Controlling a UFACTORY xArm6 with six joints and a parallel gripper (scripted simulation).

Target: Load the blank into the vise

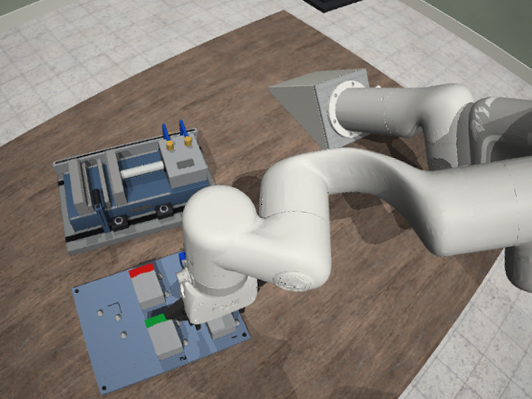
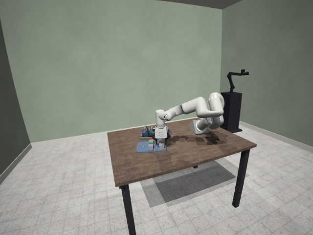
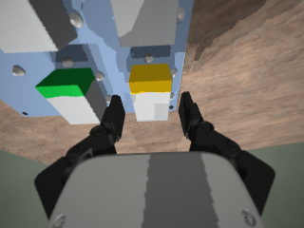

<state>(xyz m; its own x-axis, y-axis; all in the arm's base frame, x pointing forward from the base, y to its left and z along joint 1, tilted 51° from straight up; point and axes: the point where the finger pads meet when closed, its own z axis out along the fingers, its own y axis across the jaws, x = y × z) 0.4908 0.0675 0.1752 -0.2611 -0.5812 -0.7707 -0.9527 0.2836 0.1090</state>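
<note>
The blank with the yellow end (image 3: 151, 106) (image 1: 222, 325) (image 2: 161, 146) lies on the infeed plate (image 1: 91, 357) (image 3: 19, 95), in its corner marked 1. My gripper (image 3: 151, 103) (image 2: 161, 142) is open. In the wrist view its fingertips stand left and right of this blank with gaps; their exact height is unclear. The arm hides the yellow end in the top view. The vise (image 1: 142, 209) has no blank between the fixed jaw (image 1: 77, 188) and the moving jaw (image 1: 115, 178). The work stop (image 1: 102, 217) is at their plate-side end.
The green-ended blank (image 1: 165, 338) (image 3: 71, 109) lies beside the left finger in the wrist view. The red-ended blank (image 1: 146, 289) (image 3: 21, 24) and a blue-ended blank (image 3: 147, 21) lie on the plate's vise side. Pins stand around them. The hose block (image 1: 184, 168) is at the vise's other end.
</note>
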